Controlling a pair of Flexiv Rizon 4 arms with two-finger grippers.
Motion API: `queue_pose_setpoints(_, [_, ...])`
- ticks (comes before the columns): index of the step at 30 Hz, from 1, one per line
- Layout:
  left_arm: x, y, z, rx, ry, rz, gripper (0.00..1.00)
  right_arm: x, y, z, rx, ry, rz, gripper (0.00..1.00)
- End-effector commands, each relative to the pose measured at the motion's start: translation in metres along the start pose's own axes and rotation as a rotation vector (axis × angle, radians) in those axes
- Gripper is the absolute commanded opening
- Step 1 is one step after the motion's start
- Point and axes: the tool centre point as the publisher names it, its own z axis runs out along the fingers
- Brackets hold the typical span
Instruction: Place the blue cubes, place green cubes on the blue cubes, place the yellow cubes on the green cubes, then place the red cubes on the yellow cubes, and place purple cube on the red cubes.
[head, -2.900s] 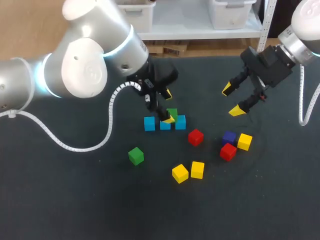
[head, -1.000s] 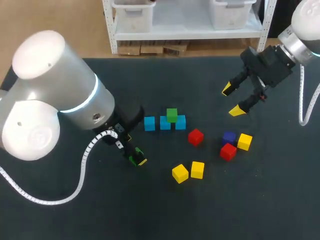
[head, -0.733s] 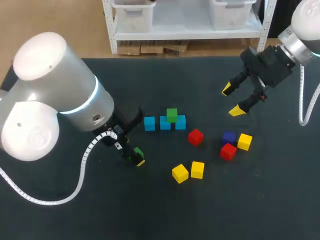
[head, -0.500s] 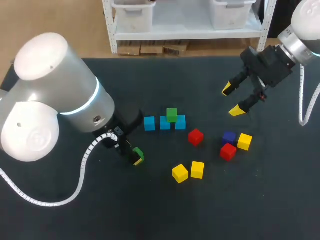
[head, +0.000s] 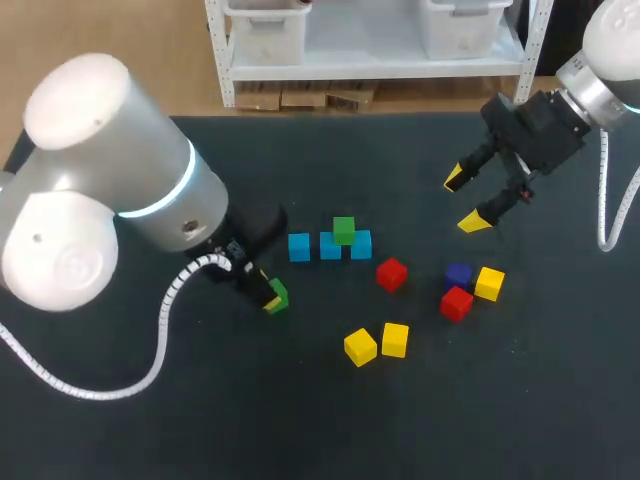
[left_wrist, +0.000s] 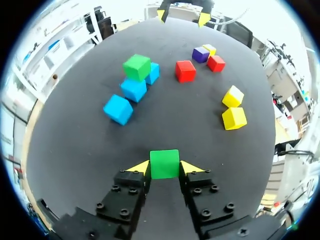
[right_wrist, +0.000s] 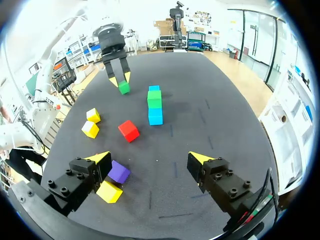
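Left gripper (head: 268, 297) is clamped on a green cube (head: 277, 294) from both sides, just off the near-left end of the blue row (head: 330, 247). That row is three blue cubes around the middle of the table (head: 150, 420), with a second green cube (head: 343, 230) on top. Right gripper (head: 465, 200) has its fingers spread wide and holds nothing, toward the far right corner; a lone red cube (head: 391, 273) lies just near of the row, the purple cube (head: 458, 275), second red cube (head: 456, 303) and single yellow cube (head: 489, 283) are bunched toward the right edge, and the yellow pair (head: 378, 343) lies closer to the near edge.
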Motion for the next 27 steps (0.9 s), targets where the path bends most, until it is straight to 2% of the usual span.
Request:
queue_pose_setpoints(1, [-0.010, 0.013, -0.016, 0.013, -0.004, 0.054, 0.00, 0.000, -0.001, 0.000, -0.001, -0.002, -0.001, 1.00])
queue_pose_setpoints(11, [-0.044, 0.043, -0.029, 0.010, -0.013, 0.322, 0.00, 0.000, -0.001, 0.000, -0.001, -0.002, -0.001, 1.00])
queue_pose_setpoints(17, [-0.064, 0.046, -0.020, 0.028, -0.020, 0.449, 0.00, 0.000, -0.001, 0.000, -0.001, -0.002, -0.001, 1.00])
queue_pose_setpoints(27, [-0.091, 0.054, 0.001, 0.059, -0.033, 0.537, 0.00, 0.000, -0.001, 0.000, -0.001, -0.002, -0.001, 1.00])
